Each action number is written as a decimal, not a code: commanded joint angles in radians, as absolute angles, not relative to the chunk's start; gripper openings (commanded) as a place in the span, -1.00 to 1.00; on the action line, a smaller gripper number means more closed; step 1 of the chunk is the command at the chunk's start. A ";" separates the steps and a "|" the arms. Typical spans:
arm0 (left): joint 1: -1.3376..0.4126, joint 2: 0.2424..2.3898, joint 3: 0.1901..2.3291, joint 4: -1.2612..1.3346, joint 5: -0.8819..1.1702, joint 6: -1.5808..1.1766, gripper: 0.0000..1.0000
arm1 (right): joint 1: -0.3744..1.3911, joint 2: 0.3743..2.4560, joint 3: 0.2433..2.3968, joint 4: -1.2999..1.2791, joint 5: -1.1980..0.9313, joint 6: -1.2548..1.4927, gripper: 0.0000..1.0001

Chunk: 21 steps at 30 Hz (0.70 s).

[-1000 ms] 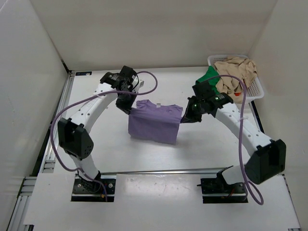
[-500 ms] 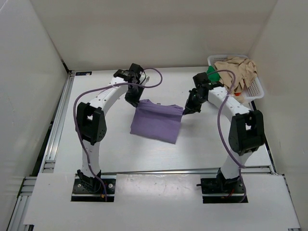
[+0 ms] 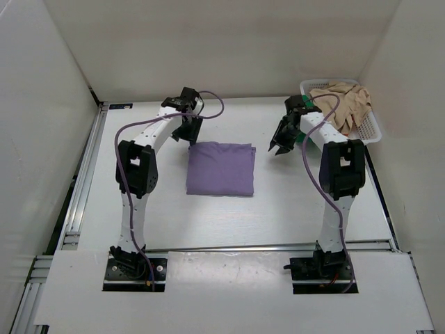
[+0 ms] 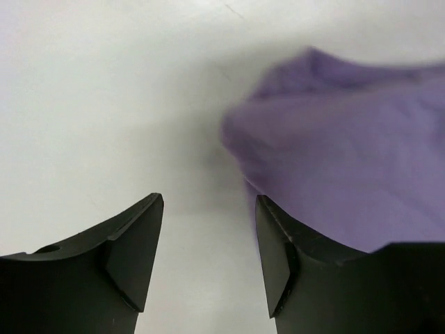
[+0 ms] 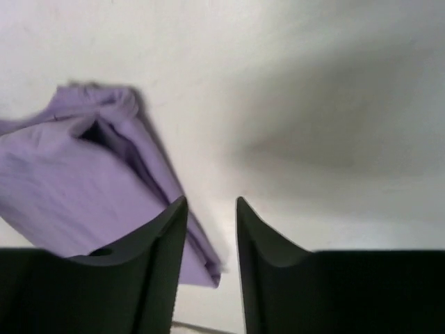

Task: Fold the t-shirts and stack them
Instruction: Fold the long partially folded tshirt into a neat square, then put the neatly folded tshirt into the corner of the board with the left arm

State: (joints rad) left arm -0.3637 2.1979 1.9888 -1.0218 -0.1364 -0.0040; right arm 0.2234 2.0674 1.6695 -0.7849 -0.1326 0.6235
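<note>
Dropped, lavender t-shirt [image 3: 220, 169] lies flat between released left hand [image 4: 208, 205] and released right hand [image 5: 211, 203]

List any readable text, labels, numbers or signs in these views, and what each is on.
None readable. The purple shirt, tan shirt, basket and table show no print or labels. Both wrist views are blurred and show only plain cloth and bare surface.

Folded lavender purple cloth t-shirt [image 4: 348, 160] is blurred in the left wrist view and runs off the right edge. In the right wrist view, the left edge crops it and the right gripper [image 5: 211, 205] hides its lower part. Crumpled tan beige cloth t-shirt [image 3: 344, 104] hides the inside of the white plastic lattice basket [image 3: 372, 129].
</note>
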 commanded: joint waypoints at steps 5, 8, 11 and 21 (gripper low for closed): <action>-0.281 2.143 2.040 -0.954 -0.261 0.000 0.43 | 0.264 1.976 1.751 -0.706 -0.133 0.491 -0.22; -0.281 2.061 1.961 -0.917 -0.165 0.000 0.37 | 0.311 1.931 1.665 -0.651 -0.147 0.479 -0.58; -0.290 2.033 1.905 -0.905 -0.025 0.000 0.17 | 0.357 1.937 1.626 -0.589 -0.227 0.534 -0.82; -0.319 2.215 1.985 -0.931 0.059 0.000 -0.45 | 0.400 2.206 1.802 -0.578 -0.181 0.695 -0.99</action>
State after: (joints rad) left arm -0.3359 2.1761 1.9350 -0.9287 0.0410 0.0006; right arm 0.4248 2.1757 1.7382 -0.5915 -0.2329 0.6258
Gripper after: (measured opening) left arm 0.276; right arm 0.010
